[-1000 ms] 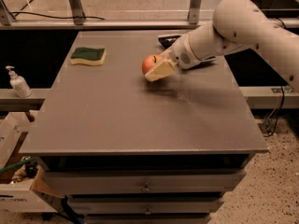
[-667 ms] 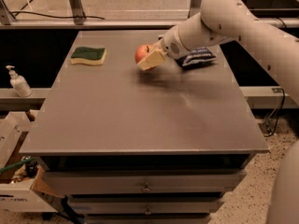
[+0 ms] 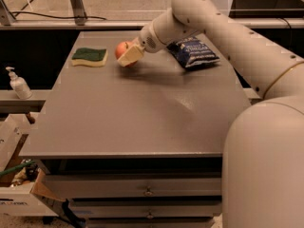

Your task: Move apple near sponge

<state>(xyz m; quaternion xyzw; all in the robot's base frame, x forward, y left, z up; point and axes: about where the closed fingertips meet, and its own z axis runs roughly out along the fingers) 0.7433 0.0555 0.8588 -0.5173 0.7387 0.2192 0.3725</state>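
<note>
Operator: Now, report the gripper [image 3: 127, 55] state.

Technician: Clamped on the apple [image 3: 121, 48]. One pale finger crosses the front of the fruit, and the apple sits between the two fingers. The gripper is over the far left part of the table [image 3: 142, 122], at the end of the arm [image 3: 237, 37].

Operator: What changed in the last second?

Technician: Position only. A second ago the gripper held the apple nearer the middle of the table, close to the chip bag [image 3: 192, 51]. It has since carried the apple leftward and slightly toward the far edge. The grip is unchanged.

Operator: Apple position relative to the sponge [image 3: 89, 57]?

Technician: Just beside it, on the sponge's right. A narrow strip of table shows between them, so there is no contact. The chip bag now lies apart, on the other side of the gripper.

Operator: Is the apple resting on the table?

Technician: Cannot tell. A shadow lies beneath the gripper, but contact with the surface is not clear.

Operator: Meaning for the task?

Technician: Judgement: transport is nearly complete. Remaining steps are to lower if required, part the fingers, and withdraw without nudging the sponge. Risk: a round apple may roll on release. The soap bottle [image 3: 18, 83], on the ledge left of the table, is not involved.
</note>
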